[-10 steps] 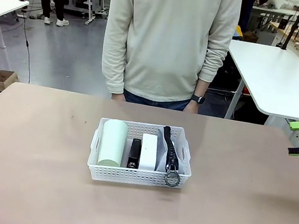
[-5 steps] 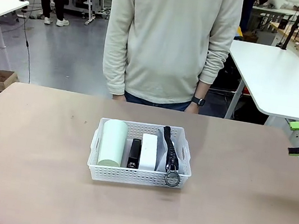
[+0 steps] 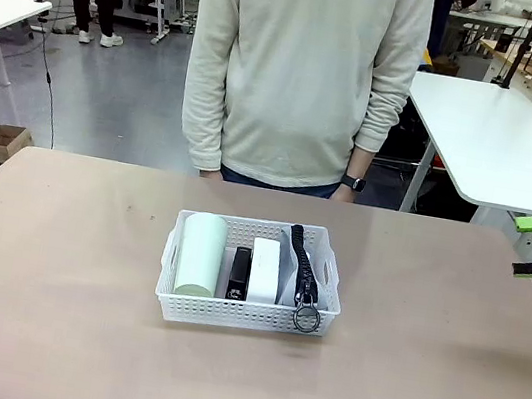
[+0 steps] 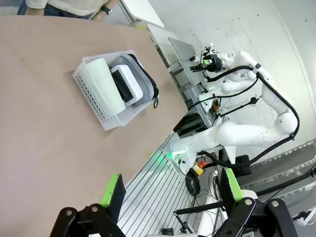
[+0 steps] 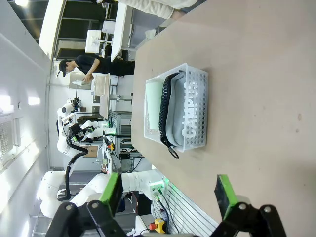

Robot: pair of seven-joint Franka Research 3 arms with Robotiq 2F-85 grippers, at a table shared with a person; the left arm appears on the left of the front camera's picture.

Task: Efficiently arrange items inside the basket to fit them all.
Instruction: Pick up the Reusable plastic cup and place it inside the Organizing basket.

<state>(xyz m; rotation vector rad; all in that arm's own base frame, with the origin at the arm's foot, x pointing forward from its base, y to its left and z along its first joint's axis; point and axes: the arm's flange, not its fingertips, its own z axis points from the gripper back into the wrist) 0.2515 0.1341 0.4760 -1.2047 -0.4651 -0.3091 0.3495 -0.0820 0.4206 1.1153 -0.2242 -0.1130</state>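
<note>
The shallow white basket had lattice sides pierced with small holes and a handle cut-out at each short end. It sat on the tan table, well ahead of both grippers and clear of them. Inside, side by side, lay a pale green cup on its side, a black stapler, a white box and a grey pouch standing on edge, its black zipper uppermost and its metal ring hanging over the near rim. Through the lattice in the right wrist view, large white letters on the pouch read "CAMPUS". The left gripper and right gripper both stood spread wide with nothing between their green pads. A person stood at the far side of the table.
</note>
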